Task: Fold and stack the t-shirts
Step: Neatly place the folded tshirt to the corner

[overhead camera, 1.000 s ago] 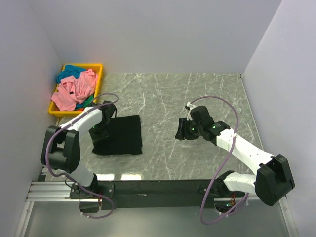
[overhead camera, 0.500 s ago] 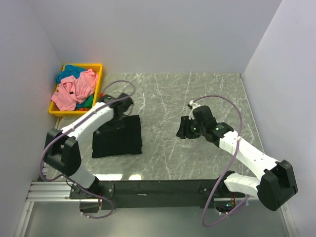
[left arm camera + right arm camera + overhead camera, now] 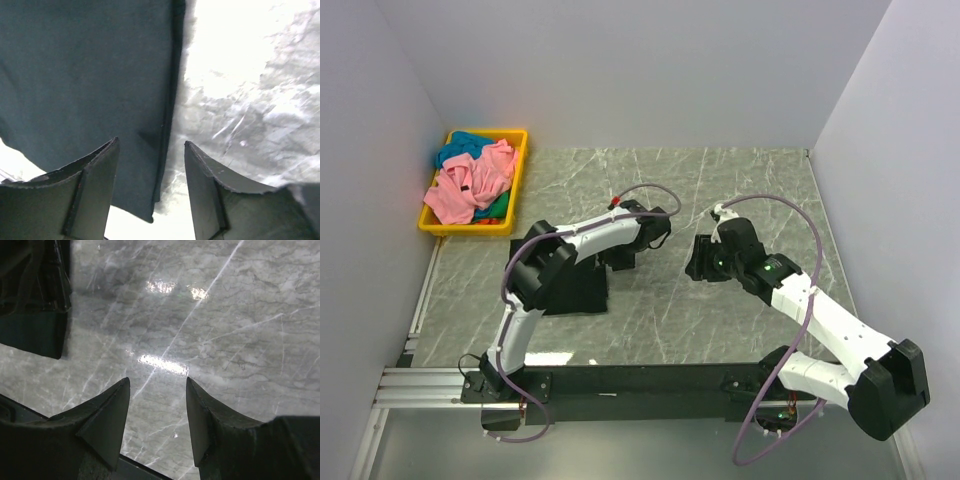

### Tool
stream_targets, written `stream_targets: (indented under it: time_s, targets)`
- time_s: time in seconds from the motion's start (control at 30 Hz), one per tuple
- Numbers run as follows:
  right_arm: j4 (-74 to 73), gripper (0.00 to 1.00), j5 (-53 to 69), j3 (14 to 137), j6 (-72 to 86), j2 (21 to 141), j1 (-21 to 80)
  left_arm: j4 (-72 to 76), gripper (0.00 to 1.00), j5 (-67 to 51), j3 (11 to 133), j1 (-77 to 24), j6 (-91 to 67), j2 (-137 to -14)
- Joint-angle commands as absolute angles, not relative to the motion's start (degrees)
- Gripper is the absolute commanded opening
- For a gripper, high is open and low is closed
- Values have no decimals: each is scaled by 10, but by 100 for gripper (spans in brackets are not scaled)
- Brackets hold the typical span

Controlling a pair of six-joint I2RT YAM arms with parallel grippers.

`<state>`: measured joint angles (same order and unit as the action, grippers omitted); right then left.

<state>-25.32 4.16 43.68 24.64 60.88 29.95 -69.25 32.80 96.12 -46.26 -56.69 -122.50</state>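
Note:
The black t-shirt (image 3: 584,291) lies folded in a flat rectangle on the marble table, partly hidden under my left arm. In the left wrist view the shirt (image 3: 85,75) fills the upper left, and its folded right edge runs down between my fingers. My left gripper (image 3: 619,257) (image 3: 150,145) is open and empty, hovering over that edge. My right gripper (image 3: 696,262) (image 3: 157,382) is open and empty above bare marble to the shirt's right. A corner of the shirt (image 3: 35,332) shows at that view's upper left. The pink t-shirt (image 3: 470,188) and the teal t-shirt (image 3: 463,143) lie crumpled in a bin.
The yellow bin (image 3: 460,230) stands at the table's back left corner against the left wall. Grey walls close in the left, back and right sides. A black rail (image 3: 640,378) runs along the near edge by the arm bases.
My left gripper has swung from the shirt's left side across to its right edge, with the arm now bent over the shirt. My right gripper has drifted slightly right and back.

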Motion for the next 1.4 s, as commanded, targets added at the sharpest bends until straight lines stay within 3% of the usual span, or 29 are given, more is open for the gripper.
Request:
stream_targets:
  time_s: [0.0,0.1,0.17,0.43,0.67,1.37]
  targets:
    - [-254,56,26,431,251,592,295,-687,59,330,994,-466,-565,-1229]
    - [-254,56,28,428,251,592,295,-674,54,325,980,-468,-563,-1244]
    - [-253,56,30,426,250,592,294,-671,45,326,968,-468,-566,-1249]
    - [-247,56,36,425,250,594,294,-650,34,348,890,-467,-573,-1237]
    - [-243,56,39,425,250,595,294,-629,1,379,823,-450,-564,-1215]
    - [-245,56,46,433,250,604,294,-516,1,447,665,-295,-407,-1087]
